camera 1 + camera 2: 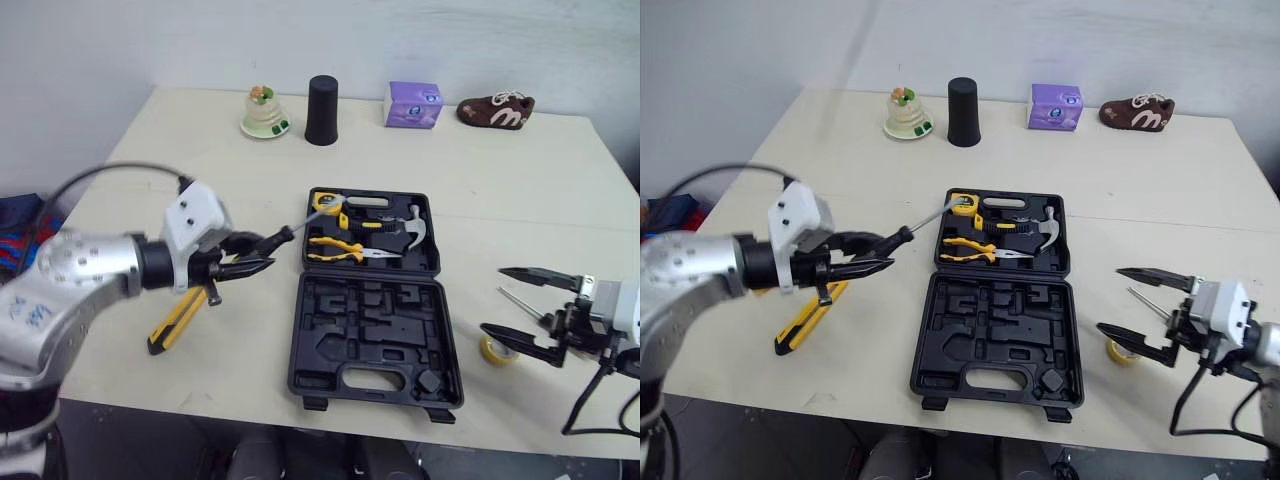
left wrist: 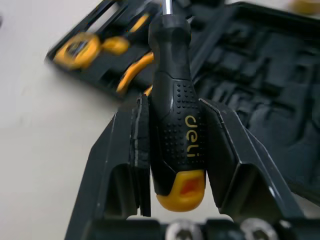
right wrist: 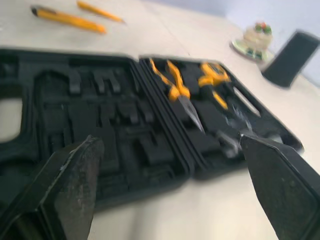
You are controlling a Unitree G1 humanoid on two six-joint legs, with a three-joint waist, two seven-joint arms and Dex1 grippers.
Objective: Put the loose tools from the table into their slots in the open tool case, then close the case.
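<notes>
while gripped in the left pincer (image 1: 262, 252), black screwdriver (image 2: 172, 130) yellow-capped; right pincer (image 1: 495, 300) wide

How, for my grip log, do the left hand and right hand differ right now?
The left hand is shut on the black-and-yellow screwdriver; the right hand is open and empty. The left hand is left of the tool case, by the utility knife; the right hand is right of it, by the tape roll. Both point toward the case.

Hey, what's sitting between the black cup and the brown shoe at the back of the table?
A purple box sits between the black cup and the brown shoe, as both eye views show.
</notes>
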